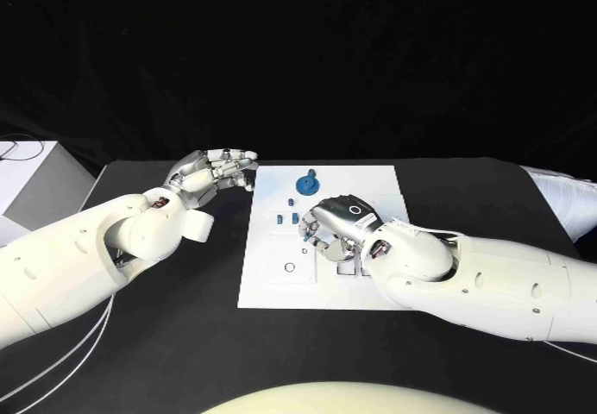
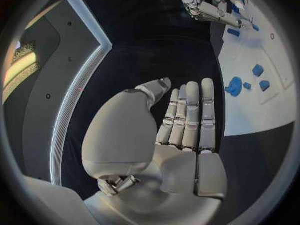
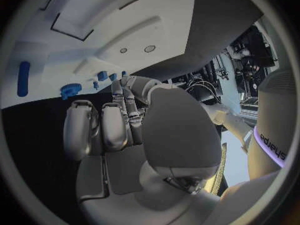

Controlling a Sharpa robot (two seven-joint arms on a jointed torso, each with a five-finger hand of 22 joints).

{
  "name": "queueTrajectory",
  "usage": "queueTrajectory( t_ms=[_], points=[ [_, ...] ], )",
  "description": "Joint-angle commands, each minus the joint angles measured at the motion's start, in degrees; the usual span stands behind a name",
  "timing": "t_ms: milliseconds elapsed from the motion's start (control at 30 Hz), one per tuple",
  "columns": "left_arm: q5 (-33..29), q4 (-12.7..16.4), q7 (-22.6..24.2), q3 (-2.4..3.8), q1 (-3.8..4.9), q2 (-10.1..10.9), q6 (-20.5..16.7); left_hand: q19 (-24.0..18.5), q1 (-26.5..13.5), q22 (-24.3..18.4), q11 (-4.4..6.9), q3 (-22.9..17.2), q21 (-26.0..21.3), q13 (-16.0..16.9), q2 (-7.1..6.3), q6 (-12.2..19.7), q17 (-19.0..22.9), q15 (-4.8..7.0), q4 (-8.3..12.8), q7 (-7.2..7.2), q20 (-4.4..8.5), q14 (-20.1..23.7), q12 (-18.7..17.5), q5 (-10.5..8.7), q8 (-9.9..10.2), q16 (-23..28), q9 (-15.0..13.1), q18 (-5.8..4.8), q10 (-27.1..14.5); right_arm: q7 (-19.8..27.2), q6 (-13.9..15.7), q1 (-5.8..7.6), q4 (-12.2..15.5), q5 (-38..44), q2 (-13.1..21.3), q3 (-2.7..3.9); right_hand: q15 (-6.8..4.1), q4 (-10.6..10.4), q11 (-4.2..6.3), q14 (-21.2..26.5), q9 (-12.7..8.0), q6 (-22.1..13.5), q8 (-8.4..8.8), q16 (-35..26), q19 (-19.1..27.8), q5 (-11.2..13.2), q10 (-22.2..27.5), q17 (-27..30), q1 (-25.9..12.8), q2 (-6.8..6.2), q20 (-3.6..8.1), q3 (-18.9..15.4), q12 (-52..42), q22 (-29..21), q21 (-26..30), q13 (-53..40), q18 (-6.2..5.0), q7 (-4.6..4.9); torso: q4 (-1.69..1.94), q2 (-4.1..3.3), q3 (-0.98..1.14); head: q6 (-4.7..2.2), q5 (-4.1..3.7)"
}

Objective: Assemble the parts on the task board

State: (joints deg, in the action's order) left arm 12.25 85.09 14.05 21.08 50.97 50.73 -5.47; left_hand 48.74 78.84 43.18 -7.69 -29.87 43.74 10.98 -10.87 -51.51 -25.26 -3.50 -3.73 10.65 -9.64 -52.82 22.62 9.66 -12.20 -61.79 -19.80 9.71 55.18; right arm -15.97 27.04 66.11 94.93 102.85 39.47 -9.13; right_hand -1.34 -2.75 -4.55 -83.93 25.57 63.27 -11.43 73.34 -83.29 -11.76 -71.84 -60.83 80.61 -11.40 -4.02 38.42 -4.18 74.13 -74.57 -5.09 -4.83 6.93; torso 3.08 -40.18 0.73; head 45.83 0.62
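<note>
The robot's right hand point(image 1: 329, 226) hangs low over the middle of the white task board point(image 1: 361, 185), fingers curled downward toward the board's surface; whether anything is pinched beneath them cannot be told from the head view, but the right wrist view shows the fingers point(image 3: 103, 127) folded in with a small blue part held between the thumb and finger tips. The left hand point(image 1: 214, 175) is raised off the board's far left corner, fingers loosely apart and holding nothing; the left wrist view shows them straight and side by side.

On the board, a round blue gear-like part point(image 1: 306, 184) lies flat near the far edge, and a cluster of small blue parts point(image 1: 289, 219) sits just beside the right hand, some of them apparently upright in their seats. A pale ring-shaped recess point(image 1: 290, 269) on the near half looks unfilled, as do the two small round holes point(image 3: 149, 48) seen in the right wrist view.

By these signs the assembly appears to be partway: several small pieces look placed, while the gear and at least one seat seem to wait their turn. The black bench point(image 1: 162, 345) surrounds the board.
</note>
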Motion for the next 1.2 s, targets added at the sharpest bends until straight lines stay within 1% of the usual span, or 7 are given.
queueTrajectory(
  t_ms=[33, 300, 367, 567, 767, 900, 1200],
  points=[
    [-0.01, 0.17, 0.45, 0.04, 0.01, 0.01, -0.31, 0.4, 0.05, -0.07, 0.05, 0.39, -0.29, -0.07, 0.06, -0.14, 0.08, -0.43, 0.02, 0.35, 0.1, -0.03, 0.05, 0.02, -0.22, 0.35, 0.06, 0.74, -0.4, 0.25, -1.48, -0.4, -0.45, 1.49, -0.65, -0.03, -0.32, -0.03, 1.47, -1.39, 0.09, 0.29, -0.33, 0.15, -0.27, -0.16, -1.9, 0.01, -0.06, 0.41, -0.05, 0.43, -0.08, -0.01, 0.02, -0.02, 1.05, -0.06, -0.08, -0.12, 0.07, 0.5, 0.47],
    [-0.01, 0.32, 0.38, 0.04, 0.01, 0.09, -0.16, 0.41, 0.05, -0.11, 0.03, 0.42, -0.35, -0.08, 0.06, -0.14, 0.09, -0.45, -0.01, 0.36, 0.09, -0.02, 0.04, 0.02, -0.24, 0.38, 0.06, 0.73, -0.46, -1.09, -2.54, -1.03, -1.36, 2.5, -1.7, -0.08, -0.32, 0.04, 1.45, -1.35, 0.11, 0.24, -0.33, 0.09, -0.21, -0.2, -1.87, 0.16, -0.06, 0.41, -0.05, 0.52, -0.02, -0.11, 0.12, -0.02, 1.02, -0.03, -0.06, -0.06, 0.1, 1.3, 1.06],
    [-0.01, 0.35, 0.36, 0.04, 0.01, 0.13, -0.09, 0.41, 0.05, -0.11, 0.03, 0.42, -0.35, -0.08, 0.06, -0.14, 0.09, -0.45, -0.01, 0.36, 0.09, -0.02, 0.04, 0.02, -0.24, 0.38, 0.06, 0.73, -0.46, -1.2, -3.07, -1.16, -1.52, 2.59, -1.85, -0.09, -0.31, 0.06, 1.44, -1.35, 0.12, 0.22, -0.33, 0.09, -0.18, -0.21, -1.86, 0.16, -0.07, 0.4, -0.05, 0.54, -0.01, -0.17, 0.19, -0.02, 1.0, -0.02, -0.09, -0.05, 0.09, 1.76, 1.34],
    [-0.02, 0.36, 0.32, 0.04, 0.01, 0.22, -0.02, 0.41, 0.05, -0.11, 0.03, 0.42, -0.35, -0.08, 0.06, -0.14, 0.09, -0.45, -0.01, 0.36, 0.09, -0.02, 0.04, 0.02, -0.24, 0.38, 0.06, 0.73, -0.46, -1.31, -4.35, -1.46, -1.78, 2.67, -2.18, -0.11, -0.31, 0.06, 1.43, -1.35, 0.13, 0.21, -0.34, 0.09, -0.2, -0.19, -1.86, 0.18, -0.09, 0.39, -0.05, 0.55, 0.01, -0.12, 0.14, -0.02, 1.01, 0.0, -0.12, -0.01, 0.15, 2.17, 1.56],
    [-0.02, 0.4, 0.28, 0.04, 0.01, 0.3, 0.05, 0.41, 0.05, -0.11, 0.03, 0.42, -0.35, -0.08, 0.06, -0.14, 0.09, -0.45, -0.01, 0.36, 0.09, -0.02, 0.04, 0.02, -0.24, 0.38, 0.06, 0.73, -0.46, -1.55, -5.19, -1.57, -2.14, 2.72, -2.32, -0.13, -0.31, 0.06, 1.43, -1.35, 0.13, 0.21, -0.34, 0.09, -0.2, -0.19, -1.86, 0.18, -0.09, 0.39, -0.05, 0.55, 0.01, -0.12, 0.14, -0.02, 1.01, 0.0, -0.14, -0.01, 0.08, 2.39, 1.58],
    [-0.02, 0.43, 0.27, 0.04, 0.01, 0.34, 0.06, 0.45, 0.03, -0.2, 0.0, 0.49, -0.47, -0.1, 0.07, -0.14, 0.11, -0.47, -0.07, 0.37, 0.07, 0.01, 0.03, 0.02, -0.26, 0.42, 0.06, 0.73, -0.56, -1.73, -5.7, -1.6, -2.37, 2.83, -2.51, -0.14, -0.29, 0.09, 1.42, -1.33, 0.17, 0.2, -0.36, 0.09, -0.16, -0.11, -1.87, 0.24, -0.16, 0.39, -0.05, 0.6, 0.04, -0.17, 0.2, -0.02, 1.0, 0.02, -0.16, -0.06, 0.14, 2.45, 1.59],
    [-0.02, 0.47, 0.27, 0.05, 0.01, 0.38, 0.17, 0.45, 0.03, -0.2, 0.0, 0.49, -0.47, -0.1, 0.07, -0.14, 0.11, -0.47, -0.07, 0.37, 0.07, 0.01, 0.03, 0.02, -0.26, 0.42, 0.06, 0.73, -0.56, -2.42, -5.63, -1.71, -2.83, 3.65, -2.96, -0.15, -0.28, 0.11, 1.41, -1.33, 0.19, 0.19, -0.37, 0.11, -0.15, -0.07, -1.88, 0.23, -0.19, 0.39, -0.06, 0.63, 0.07, -0.17, 0.2, -0.02, 1.0, 0.03, -0.07, -0.06, 0.13, 2.59, 1.56]
  ],
)
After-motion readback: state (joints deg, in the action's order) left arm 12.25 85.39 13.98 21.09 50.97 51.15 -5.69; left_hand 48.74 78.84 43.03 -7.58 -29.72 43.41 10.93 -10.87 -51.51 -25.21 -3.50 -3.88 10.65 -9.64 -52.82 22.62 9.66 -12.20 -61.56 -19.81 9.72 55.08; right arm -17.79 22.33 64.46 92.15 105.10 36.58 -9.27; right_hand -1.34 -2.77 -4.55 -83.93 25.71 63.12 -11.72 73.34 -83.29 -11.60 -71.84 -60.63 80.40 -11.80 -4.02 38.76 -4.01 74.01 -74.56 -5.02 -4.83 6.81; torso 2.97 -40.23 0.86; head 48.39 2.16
